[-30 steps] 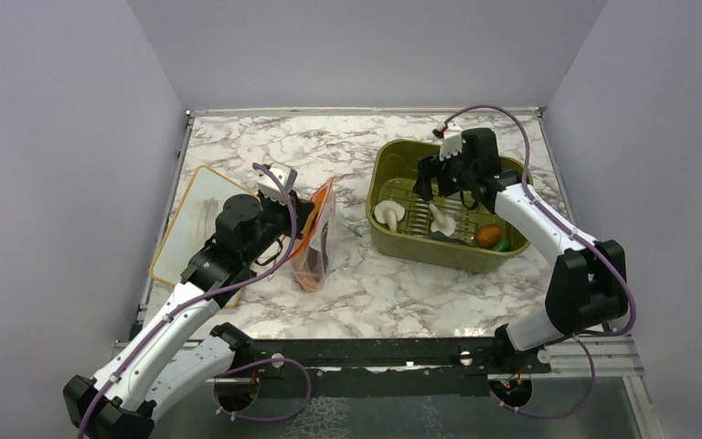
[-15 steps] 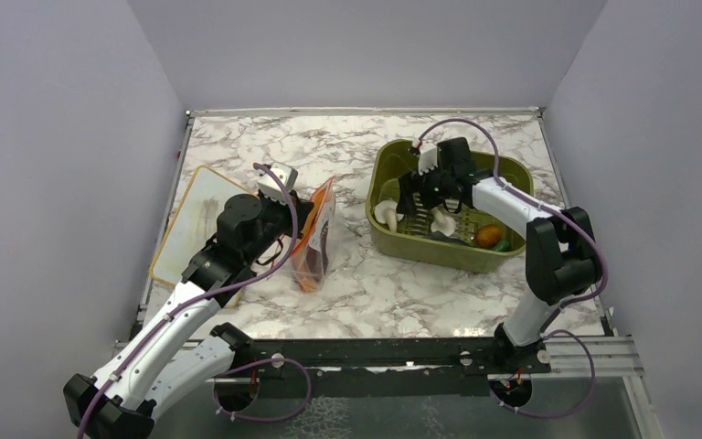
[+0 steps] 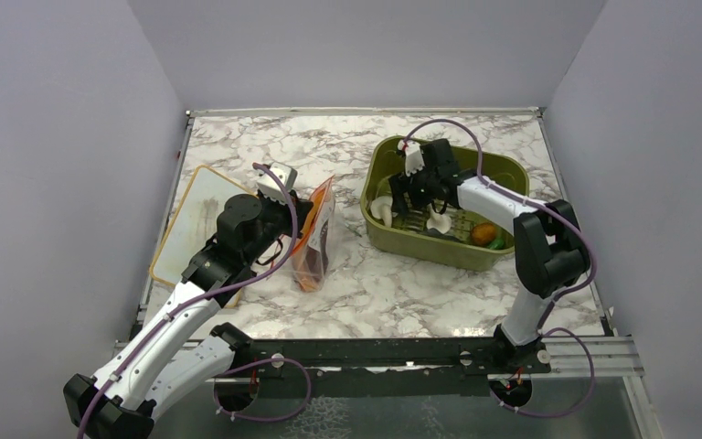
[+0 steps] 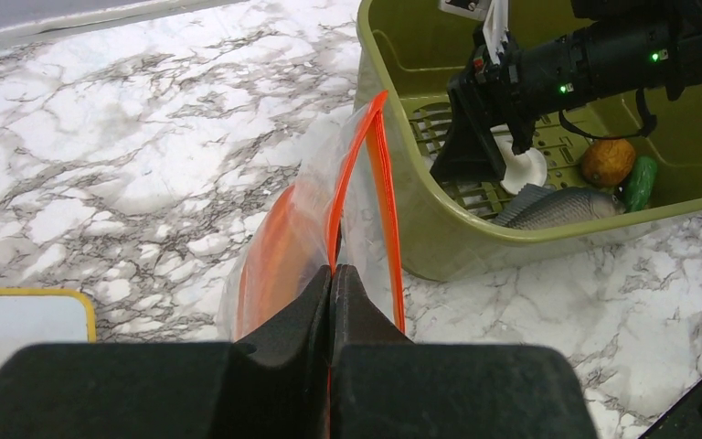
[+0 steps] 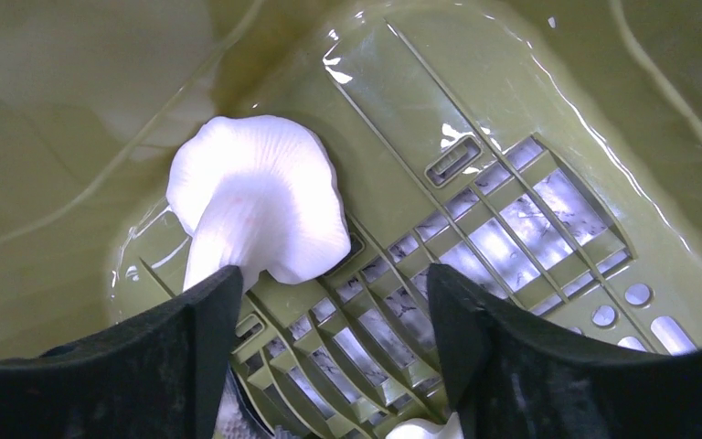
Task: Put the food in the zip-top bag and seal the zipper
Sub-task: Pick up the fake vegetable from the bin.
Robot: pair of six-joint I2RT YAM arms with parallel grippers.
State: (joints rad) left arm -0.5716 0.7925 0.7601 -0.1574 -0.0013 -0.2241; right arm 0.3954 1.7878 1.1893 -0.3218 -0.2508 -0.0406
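The clear zip-top bag (image 3: 316, 240) stands between the arms, its mouth facing up. My left gripper (image 4: 332, 274) is shut on one red-orange zipper (image 4: 385, 187) strip partway along its length, and the mouth gapes. Orange food (image 4: 270, 261) shows through the plastic. My right gripper (image 5: 334, 283) is open, low inside the olive tub (image 3: 418, 244), with a white mushroom (image 5: 256, 197) touching its left finger. A second mushroom (image 4: 523, 168), a round orange piece (image 4: 608, 161), a green bit (image 4: 641, 183) and a grey fish-shaped piece (image 4: 562, 208) lie in the tub.
A tan-rimmed white board (image 3: 196, 208) lies left of the bag, under my left arm. The tub's slotted floor (image 5: 475, 247) and walls close in around my right gripper. Grey walls ring the marble table (image 3: 265, 151).
My right gripper has moved left across the tub and down beside the left mushroom, and the tub has shifted slightly left. The left arm and bag have not moved.
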